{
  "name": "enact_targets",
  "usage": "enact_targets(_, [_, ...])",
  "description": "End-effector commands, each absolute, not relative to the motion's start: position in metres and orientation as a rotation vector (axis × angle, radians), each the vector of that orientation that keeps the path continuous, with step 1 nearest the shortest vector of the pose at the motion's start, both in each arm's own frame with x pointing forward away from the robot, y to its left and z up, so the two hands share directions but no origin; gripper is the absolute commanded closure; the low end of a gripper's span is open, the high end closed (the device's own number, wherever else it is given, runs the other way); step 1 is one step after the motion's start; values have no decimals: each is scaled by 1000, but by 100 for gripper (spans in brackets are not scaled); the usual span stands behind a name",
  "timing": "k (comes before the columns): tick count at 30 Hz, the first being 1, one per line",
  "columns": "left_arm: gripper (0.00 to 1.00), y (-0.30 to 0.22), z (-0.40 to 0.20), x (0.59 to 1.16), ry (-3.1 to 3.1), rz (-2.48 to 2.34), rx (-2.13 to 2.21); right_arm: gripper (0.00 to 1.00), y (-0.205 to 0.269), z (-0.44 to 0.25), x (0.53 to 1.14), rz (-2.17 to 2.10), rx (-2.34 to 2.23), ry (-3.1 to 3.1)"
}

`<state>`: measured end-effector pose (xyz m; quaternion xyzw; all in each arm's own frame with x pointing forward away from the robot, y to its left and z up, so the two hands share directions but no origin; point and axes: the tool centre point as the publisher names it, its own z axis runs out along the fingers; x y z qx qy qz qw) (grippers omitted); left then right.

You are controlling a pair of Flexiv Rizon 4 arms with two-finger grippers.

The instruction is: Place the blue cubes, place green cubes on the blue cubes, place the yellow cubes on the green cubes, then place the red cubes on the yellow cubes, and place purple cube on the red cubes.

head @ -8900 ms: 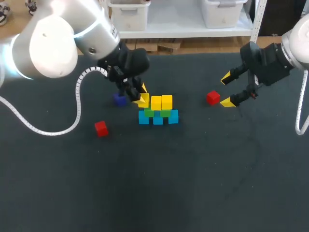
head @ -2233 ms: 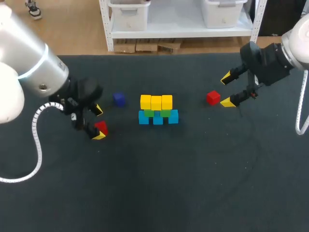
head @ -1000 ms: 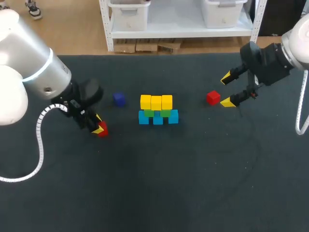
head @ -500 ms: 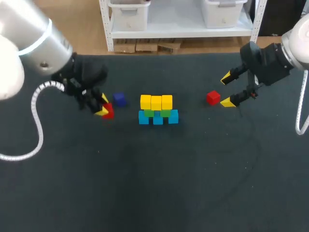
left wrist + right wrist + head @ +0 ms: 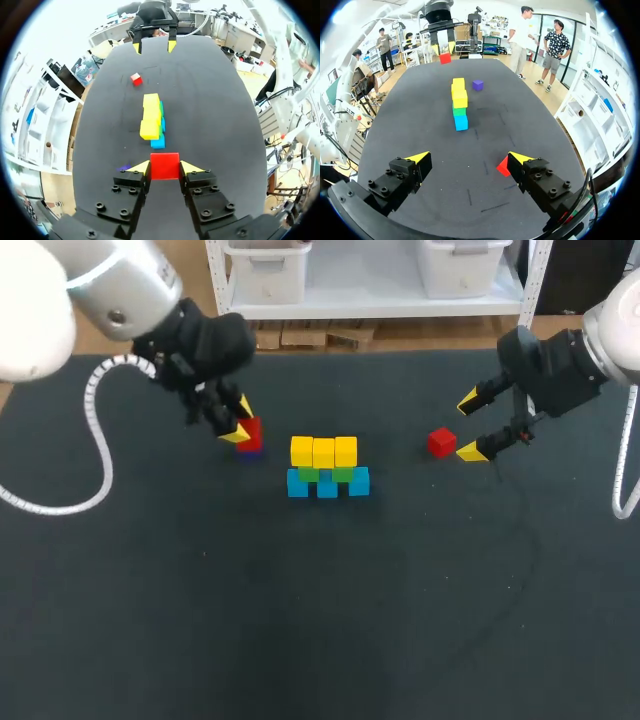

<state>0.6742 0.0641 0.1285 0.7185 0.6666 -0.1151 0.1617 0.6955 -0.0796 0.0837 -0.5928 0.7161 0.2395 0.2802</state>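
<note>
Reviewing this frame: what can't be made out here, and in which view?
- Purple cube: head view, mostly covered by the held red cube in the left gripper; left wrist view, only a sliver beside a finger.
- Green cubes: left wrist view, seen end-on, mostly behind the yellow cubes.
- Loose red cube: right wrist view, mostly behind a finger of the right gripper.

The left gripper clasps a red cube near the blue-green-yellow stack; the right gripper, fingers spread, hangs beside another red cube.
</note>
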Motion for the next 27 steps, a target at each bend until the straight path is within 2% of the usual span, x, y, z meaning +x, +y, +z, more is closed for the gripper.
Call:
enact_targets(1, [100,47,130,689,1907,-351,2104,0,-80,83,696,645,-1589,1917])
enact_targets(13, [100,7,112,705,1842,-422,2186,0,-80,83,696,645,-1589,1917])
enact_targets(27, [100,-6,105,707,1837,-464,2187,0,-80,83,696,645,-1589,1917])
